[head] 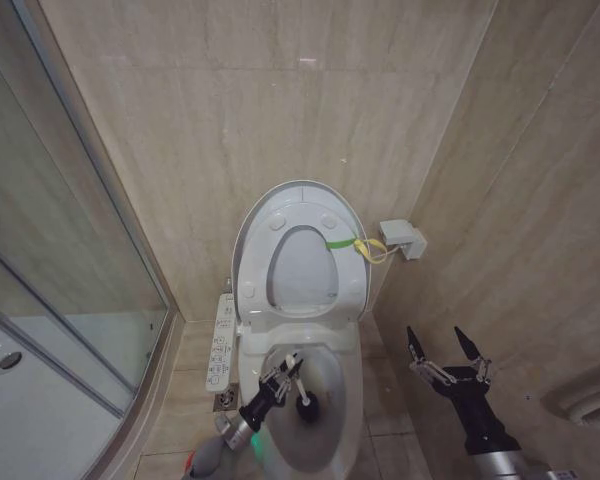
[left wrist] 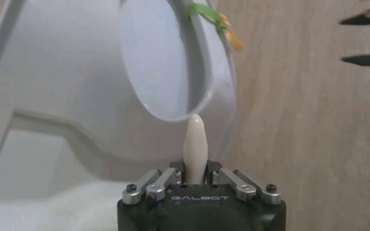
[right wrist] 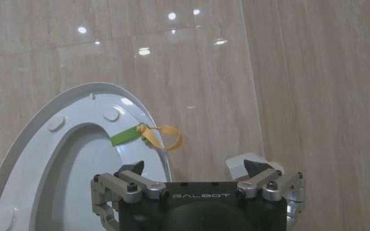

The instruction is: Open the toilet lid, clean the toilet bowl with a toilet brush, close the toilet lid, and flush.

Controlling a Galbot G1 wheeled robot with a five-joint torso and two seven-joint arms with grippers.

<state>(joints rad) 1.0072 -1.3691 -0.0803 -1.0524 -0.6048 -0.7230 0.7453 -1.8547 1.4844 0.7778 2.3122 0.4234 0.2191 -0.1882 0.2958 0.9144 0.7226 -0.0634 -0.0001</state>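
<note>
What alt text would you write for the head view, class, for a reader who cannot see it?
The left gripper holds the toilet brush with its dark head down in the bowl. The lid and seat stand raised against the tiled wall, a green-and-yellow band tied at the edge. The right gripper hangs open beside the toilet.

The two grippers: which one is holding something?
The left gripper, over the toilet bowl, is shut on the toilet brush. The right gripper is open beside the toilet.
</note>
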